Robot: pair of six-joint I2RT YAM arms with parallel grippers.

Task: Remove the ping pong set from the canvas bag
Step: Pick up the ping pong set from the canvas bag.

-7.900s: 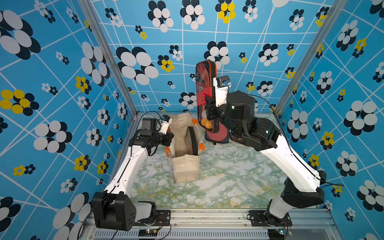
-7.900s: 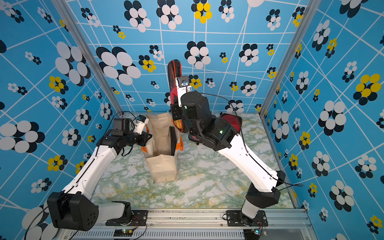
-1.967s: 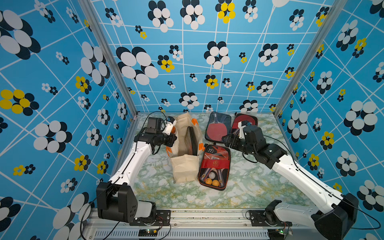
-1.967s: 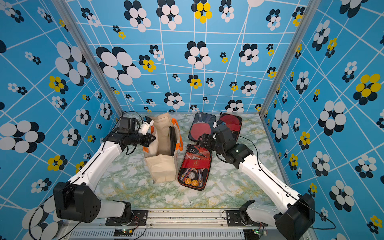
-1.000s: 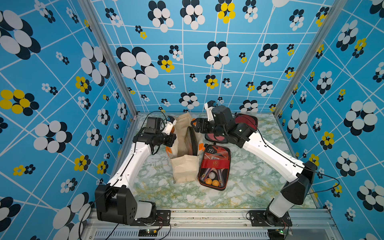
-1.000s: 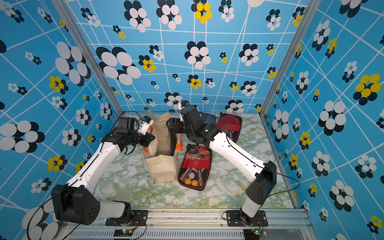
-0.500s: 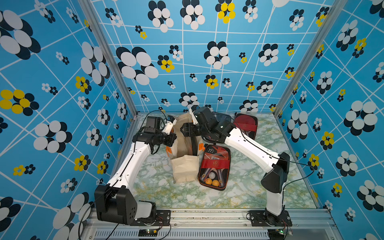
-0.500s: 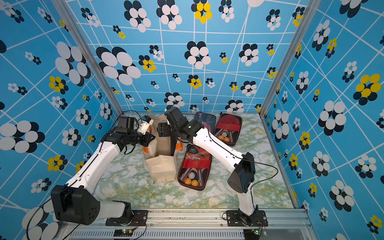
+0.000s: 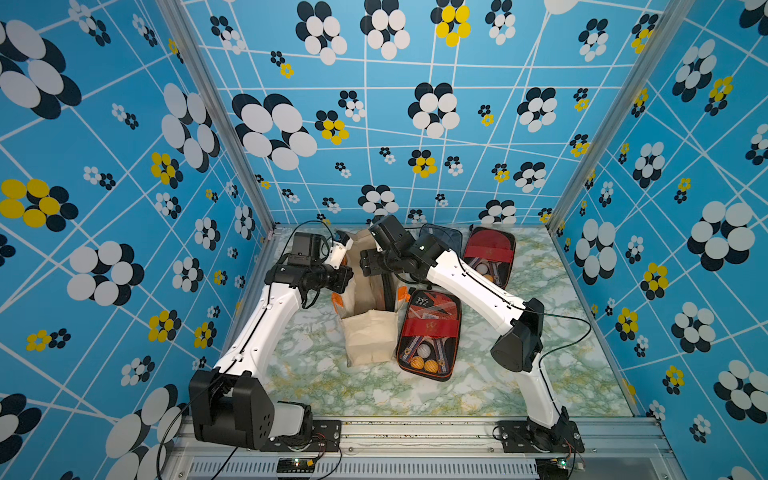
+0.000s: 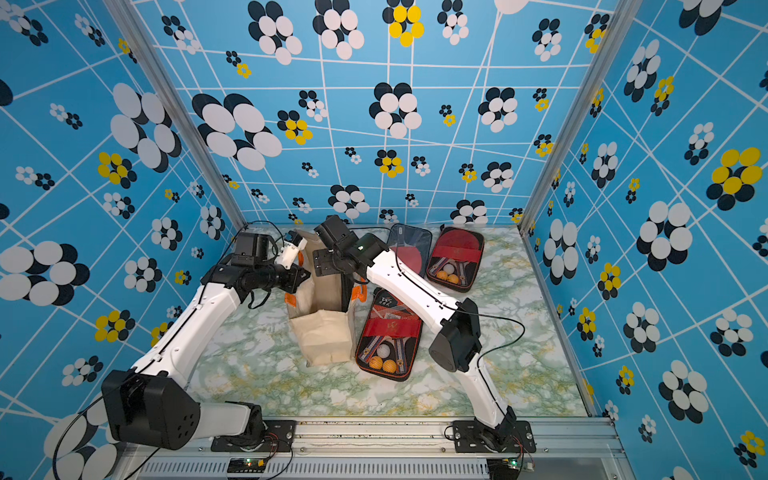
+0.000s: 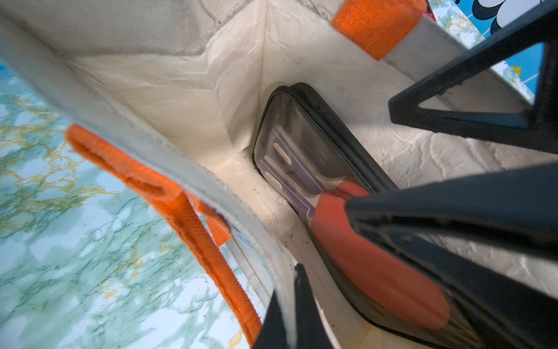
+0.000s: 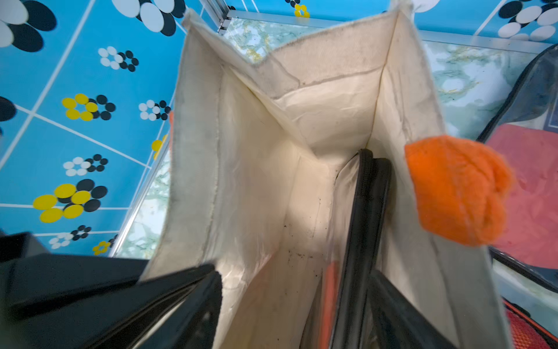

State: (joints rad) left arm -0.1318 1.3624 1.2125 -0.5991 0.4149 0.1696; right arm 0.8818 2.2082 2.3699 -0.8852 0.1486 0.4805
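The left gripper (image 9: 348, 277) is clamped shut on the rim of the boxy cream canvas bag (image 9: 370, 336), mid-frame in both top views, so that its mouth is held wide. The right gripper (image 12: 296, 281), spread wide and empty, is poised in that mouth astride the black-zipped clear ping pong set (image 12: 363, 211), which is stood on edge against the bag's inner wall, apparently so that it can be pinched.

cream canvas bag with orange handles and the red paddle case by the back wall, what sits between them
A dark clear-fronted case holding a red paddle, partly under the white right arm, seen in both top views.
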